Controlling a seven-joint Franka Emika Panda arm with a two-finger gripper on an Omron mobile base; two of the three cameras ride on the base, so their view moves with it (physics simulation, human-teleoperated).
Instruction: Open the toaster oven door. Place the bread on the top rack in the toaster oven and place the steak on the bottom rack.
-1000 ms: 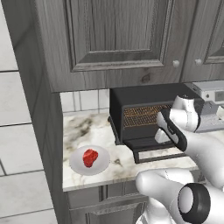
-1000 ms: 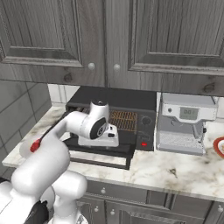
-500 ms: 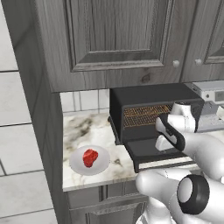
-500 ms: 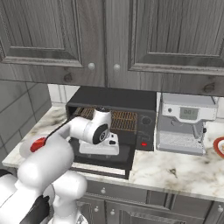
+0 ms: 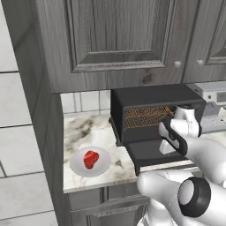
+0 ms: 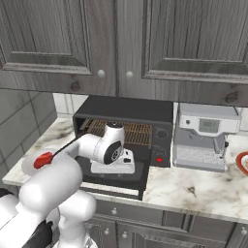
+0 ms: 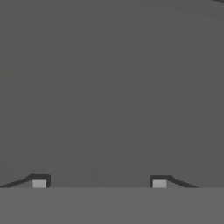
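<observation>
Since a second ago my gripper (image 7: 99,183) dropped onto the toaster oven door (image 5: 152,152), now flat open, jaws wide and empty; next grab the bread at right.

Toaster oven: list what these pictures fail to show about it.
- Bottom rack: in the left base view the arm's wrist covers only the right part of the toaster oven cavity below the top rack.
- Door surface: in the right base view the hand sits over it.
- Gripper: the hand view is flat dark grey, so contact is unclear.
</observation>
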